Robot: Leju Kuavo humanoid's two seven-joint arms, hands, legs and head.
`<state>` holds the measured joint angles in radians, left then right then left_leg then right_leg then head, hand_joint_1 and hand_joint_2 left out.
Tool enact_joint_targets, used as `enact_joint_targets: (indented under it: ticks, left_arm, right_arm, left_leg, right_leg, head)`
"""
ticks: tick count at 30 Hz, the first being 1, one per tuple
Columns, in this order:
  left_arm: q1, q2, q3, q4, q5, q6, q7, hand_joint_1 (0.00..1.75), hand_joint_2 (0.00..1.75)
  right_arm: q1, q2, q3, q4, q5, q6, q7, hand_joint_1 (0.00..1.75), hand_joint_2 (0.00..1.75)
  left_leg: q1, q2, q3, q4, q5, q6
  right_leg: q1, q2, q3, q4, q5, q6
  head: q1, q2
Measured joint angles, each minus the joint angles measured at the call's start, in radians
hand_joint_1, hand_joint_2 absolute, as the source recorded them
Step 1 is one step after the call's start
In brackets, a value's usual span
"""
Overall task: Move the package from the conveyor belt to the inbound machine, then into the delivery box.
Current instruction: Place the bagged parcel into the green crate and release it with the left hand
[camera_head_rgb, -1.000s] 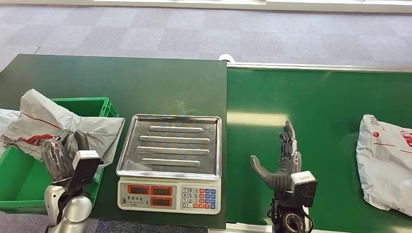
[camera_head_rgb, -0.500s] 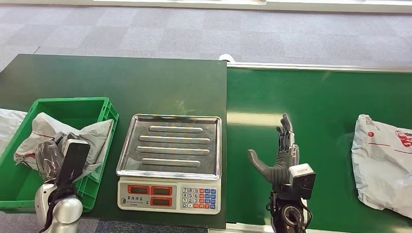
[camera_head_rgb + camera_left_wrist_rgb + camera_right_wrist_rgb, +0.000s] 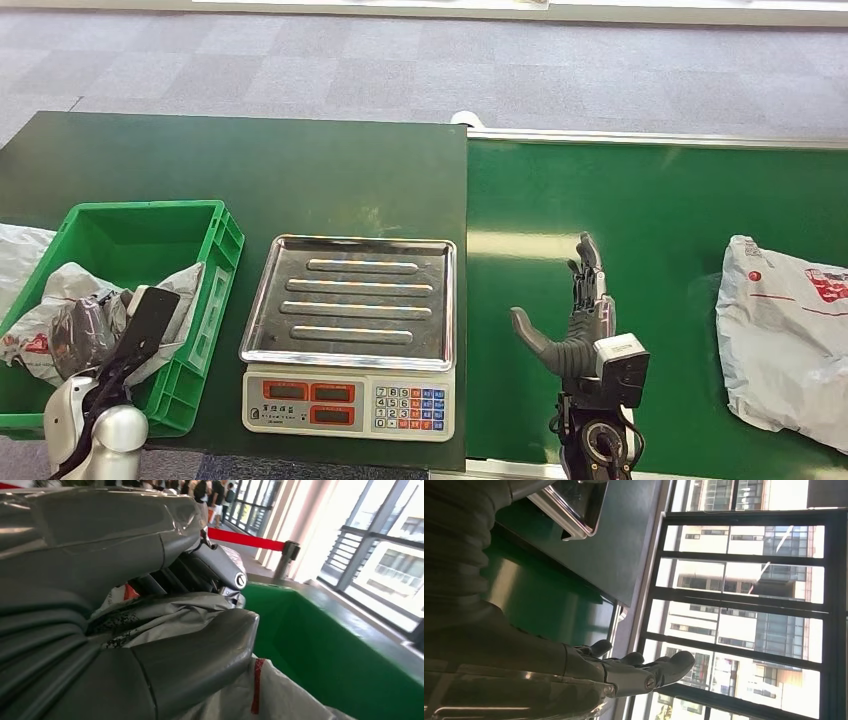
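Gripping package (image 3: 60,310) inside delivery box (image 3: 225,245), left hand (image 3: 85,335); right hand (image 3: 580,320) spread above conveyor belt (image 3: 660,200).

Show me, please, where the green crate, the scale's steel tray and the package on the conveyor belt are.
green crate (image 3: 150,211), head view, far rim.
scale's steel tray (image 3: 350,300), head view, middle of the ribbed surface.
package on the conveyor belt (image 3: 780,340), head view, middle of the grey bag.

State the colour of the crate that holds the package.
Bright green. The crate shows best in the head view, with the grey package inside it.
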<state>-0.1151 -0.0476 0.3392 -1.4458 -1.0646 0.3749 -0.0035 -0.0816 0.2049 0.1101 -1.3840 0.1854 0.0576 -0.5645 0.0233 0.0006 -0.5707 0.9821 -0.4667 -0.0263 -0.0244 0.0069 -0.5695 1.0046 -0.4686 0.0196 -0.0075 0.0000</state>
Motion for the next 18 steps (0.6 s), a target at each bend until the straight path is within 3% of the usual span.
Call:
enact_joint_targets:
  ticks: [2, 5, 6, 14, 18]
  left_arm:
    - [-0.003, 0.002, 0.011, 0.009, -0.027, -0.004, 0.014, 1.65, 1.75]
    - [-0.013, 0.007, 0.053, 0.03, -0.072, 0.027, 0.029, 0.34, 1.75]
    - [-0.015, 0.007, 0.063, 0.031, -0.069, 0.05, 0.023, 0.0, 1.75]
    - [-0.017, -0.004, 0.091, -0.024, 0.109, 0.268, -0.175, 0.0, 1.75]
    - [-0.013, -0.026, 0.078, -0.07, 0.191, 0.317, -0.28, 0.0, 1.75]
  right_arm:
    - [0.0, 0.0, -0.001, 0.0, 0.0, 0.0, 0.002, 0.0, 1.75]
    - [0.001, 0.002, -0.006, -0.001, 0.002, 0.004, 0.008, 0.0, 1.75]
    - [0.002, 0.003, -0.007, -0.001, 0.003, 0.004, 0.009, 0.0, 1.75]
    - [0.006, 0.013, -0.007, -0.001, 0.004, 0.008, 0.017, 0.0, 1.75]
    - [0.003, 0.018, -0.002, -0.001, 0.002, 0.008, 0.017, 0.0, 1.75]
  left_leg:
    - [0.0, 0.0, 0.0, 0.0, 0.0, 0.0]
    - [0.0, 0.0, 0.0, 0.0, 0.0, 0.0]
    - [0.0, 0.0, 0.0, 0.0, 0.0, 0.0]
    - [0.0, 0.0, 0.0, 0.0, 0.0, 0.0]
    - [0.0, 0.0, 0.0, 0.0, 0.0, 0.0]
  right_leg:
    - [0.0, 0.0, 0.0, 0.0, 0.0, 0.0]
    - [0.0, 0.0, 0.0, 0.0, 0.0, 0.0]
    - [0.0, 0.0, 0.0, 0.0, 0.0, 0.0]
    - [0.0, 0.0, 0.0, 0.0, 0.0, 0.0]
    - [0.0, 0.0, 0.0, 0.0, 0.0, 0.0]
  head:
    - [0.0, 0.0]
    - [0.0, 0.0]
    - [0.0, 0.0]
    - [0.0, 0.0]
    - [0.0, 0.0]
